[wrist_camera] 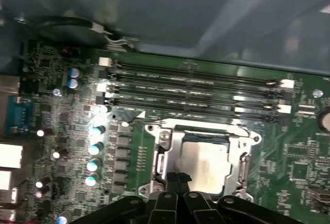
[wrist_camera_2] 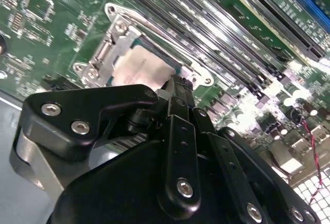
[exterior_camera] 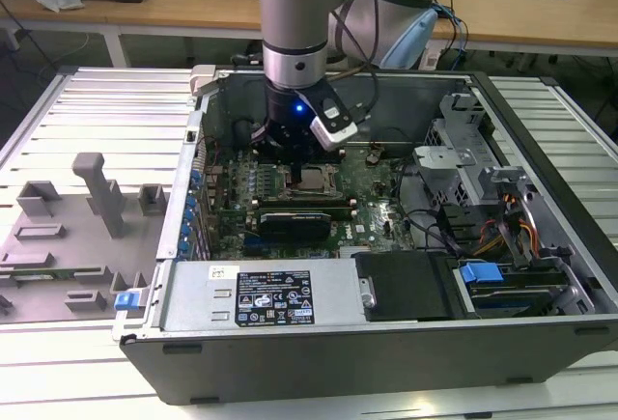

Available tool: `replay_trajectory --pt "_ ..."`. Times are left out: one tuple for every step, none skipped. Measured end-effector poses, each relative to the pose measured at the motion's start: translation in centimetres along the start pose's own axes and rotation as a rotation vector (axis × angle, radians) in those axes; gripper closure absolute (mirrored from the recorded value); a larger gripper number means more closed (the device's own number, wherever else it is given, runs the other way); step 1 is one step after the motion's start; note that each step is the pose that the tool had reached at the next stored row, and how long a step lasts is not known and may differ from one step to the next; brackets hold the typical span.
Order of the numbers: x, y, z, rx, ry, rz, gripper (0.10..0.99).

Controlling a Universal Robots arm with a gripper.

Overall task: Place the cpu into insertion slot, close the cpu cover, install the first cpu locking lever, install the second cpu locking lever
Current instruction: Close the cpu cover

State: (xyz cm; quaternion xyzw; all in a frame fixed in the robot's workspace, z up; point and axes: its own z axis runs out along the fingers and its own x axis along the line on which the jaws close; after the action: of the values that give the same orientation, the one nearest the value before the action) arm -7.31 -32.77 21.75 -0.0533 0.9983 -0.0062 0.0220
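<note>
**Cpu** (wrist_camera: 203, 163): flat square chip with a matte silvery-beige metal top. It is seated in the insertion slot (wrist_camera: 202, 131), a dark-rimmed square socket.

**Cpu cover** (wrist_camera: 168, 156): thin grey stamped-metal frame with a square window. It lies down flat around the cpu, and the chip's top shows through the window.

**Motherboard** (wrist_camera: 289, 167): glossy green board, densely printed. Long black memory slots (wrist_camera: 196, 87) run beside the socket.

**Computer case** (exterior_camera: 290, 362): grey sheet metal, open-topped, standing on a ribbed aluminium counter (exterior_camera: 97, 111).

**Fingers** (wrist_camera_2: 176, 87): black, built from screwed link plates. The tips are drawn together with no gap and nothing is gripped. They sit low at the cpu's edge by the cover window, apparently touching it, though contact is not certain.
</note>
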Motion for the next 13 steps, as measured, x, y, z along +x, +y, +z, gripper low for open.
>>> replay_trajectory --pt "0.11 0.02 0.02 0.0 -0.0001 0.0 0.98" --pt "0.21 0.03 0.05 0.0 -0.0003 0.0 0.98" --pt "0.27 0.04 0.07 0.0 -0.0004 -0.001 0.98" --pt "0.28 0.04 0.08 0.0 -0.0008 -0.004 0.98" --pt "0.28 0.04 0.1 -0.001 -0.0014 -0.006 0.98" --pt "0.28 0.04 0.11 -0.001 -0.0018 -0.006 0.98" --pt "0.28 0.04 0.13 -0.002 -0.0019 -0.005 0.98" --pt "0.28 0.12 0.15 -0.002 -0.0018 -0.002 0.98" --pt "0.27 0.19 0.16 -0.002 -0.0017 -0.001 0.98" --pt "0.26 0.26 0.17 -0.001 -0.0017 0.0 0.98" --pt "0.25 0.35 0.2 -0.002 -0.0018 0.001 0.98" --pt "0.25 0.42 0.25 -0.002 -0.0019 0.001 0.98" --pt "0.25 0.53 0.42 -0.002 -0.0018 0.002 0.98"
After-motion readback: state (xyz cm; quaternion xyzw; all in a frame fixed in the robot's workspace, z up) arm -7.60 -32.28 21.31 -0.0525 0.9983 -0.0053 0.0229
